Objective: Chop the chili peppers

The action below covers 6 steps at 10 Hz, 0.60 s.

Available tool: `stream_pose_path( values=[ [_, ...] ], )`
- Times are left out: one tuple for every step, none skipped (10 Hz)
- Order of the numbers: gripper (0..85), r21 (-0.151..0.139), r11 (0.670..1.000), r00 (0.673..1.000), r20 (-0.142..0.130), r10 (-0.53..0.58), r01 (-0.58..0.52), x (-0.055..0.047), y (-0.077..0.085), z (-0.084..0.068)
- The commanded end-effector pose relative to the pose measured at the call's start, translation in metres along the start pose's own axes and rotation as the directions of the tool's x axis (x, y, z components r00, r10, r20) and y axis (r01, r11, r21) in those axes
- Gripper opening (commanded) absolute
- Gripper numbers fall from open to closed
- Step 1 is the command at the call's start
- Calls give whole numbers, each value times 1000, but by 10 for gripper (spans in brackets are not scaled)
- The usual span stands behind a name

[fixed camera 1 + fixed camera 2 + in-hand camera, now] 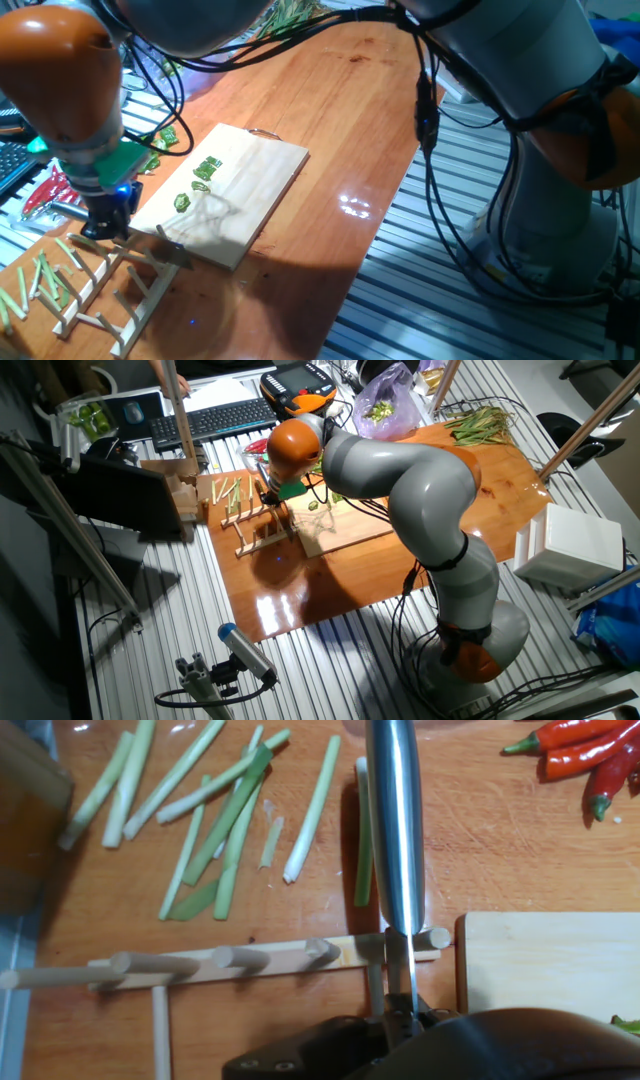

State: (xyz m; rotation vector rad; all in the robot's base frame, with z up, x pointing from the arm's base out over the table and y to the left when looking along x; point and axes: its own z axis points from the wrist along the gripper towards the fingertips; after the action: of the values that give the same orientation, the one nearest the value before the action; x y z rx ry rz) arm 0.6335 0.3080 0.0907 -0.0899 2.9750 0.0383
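Landmark: cutting board (pixel 250 190). Left of it, wooden rack (pixel 105 285); above the rack, gripper (pixel 105 222) clenched on knife (pixel 395 830). On the board's left half, chili peppers (pixel 205 175), cut green chunks. Judged light, soft, slippery-skinned; pin them by the skin side. Gripper fingers mostly hidden; the chunk count is unclear.

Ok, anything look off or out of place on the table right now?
Nothing damaged or spilled. The chili pieces lie cut on the cutting board. The gripper is off the board, over the wooden rack, with the knife above the rack's pegs. Several green pieces lie off the board.
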Motion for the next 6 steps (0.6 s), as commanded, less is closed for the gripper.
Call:
stream_pose_path(
  values=[
    [0, 13, 1000, 1000, -8, 8, -8, 0, 0, 0],
    [170, 29, 1000, 1000, -16, 12, -11, 0, 1, -1],
    [170, 35, 999, 1000, -23, 14, -13, 0, 1, -1],
    [170, 37, 999, 999, -26, 19, -18, 0, 1, -3],
    [340, 38, 999, 999, -29, 25, -24, -1, 1, -4],
    [340, 35, 999, 999, -36, 33, -32, -2, 1, -6]
  ],
)
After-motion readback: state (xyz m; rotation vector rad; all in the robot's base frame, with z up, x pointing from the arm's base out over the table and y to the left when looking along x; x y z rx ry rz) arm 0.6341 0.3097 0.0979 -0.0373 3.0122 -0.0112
